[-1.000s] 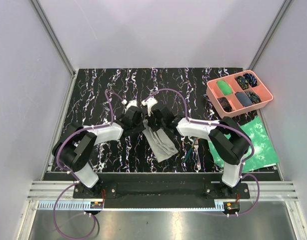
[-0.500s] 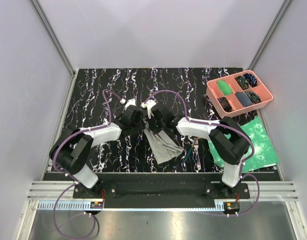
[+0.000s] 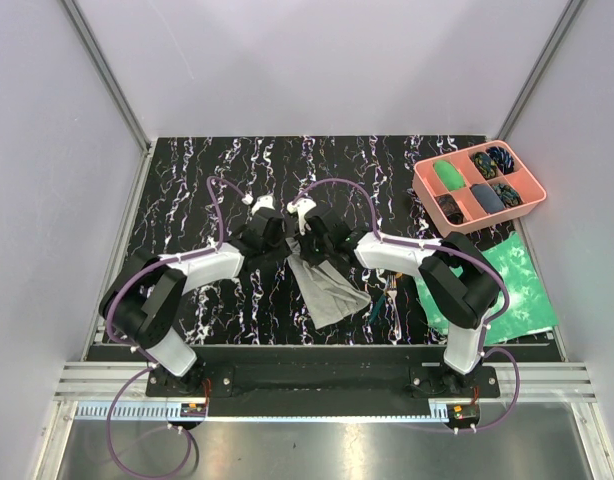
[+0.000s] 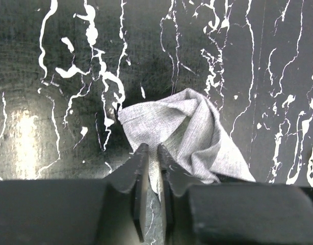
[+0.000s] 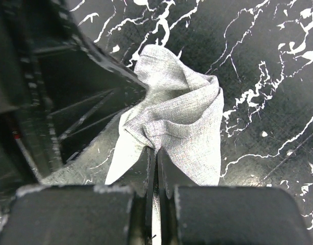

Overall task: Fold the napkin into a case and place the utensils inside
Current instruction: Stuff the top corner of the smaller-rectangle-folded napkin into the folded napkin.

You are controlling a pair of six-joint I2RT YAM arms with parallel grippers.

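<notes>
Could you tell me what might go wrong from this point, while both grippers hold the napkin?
1. The left gripper and right gripper pinch the napkin at the same bunched end, nearly touching, so they might collide when they move.
2. The left one seems to hold only a thin edge, which could slip out.
3. The utensils lie close beside the cloth, and a drag might sweep them aside.

The napkin (image 3: pixel 332 290) is partly hidden beneath left claw (image 3: pixel 283 243) and right claw (image 3: pixel 306 245).
</notes>
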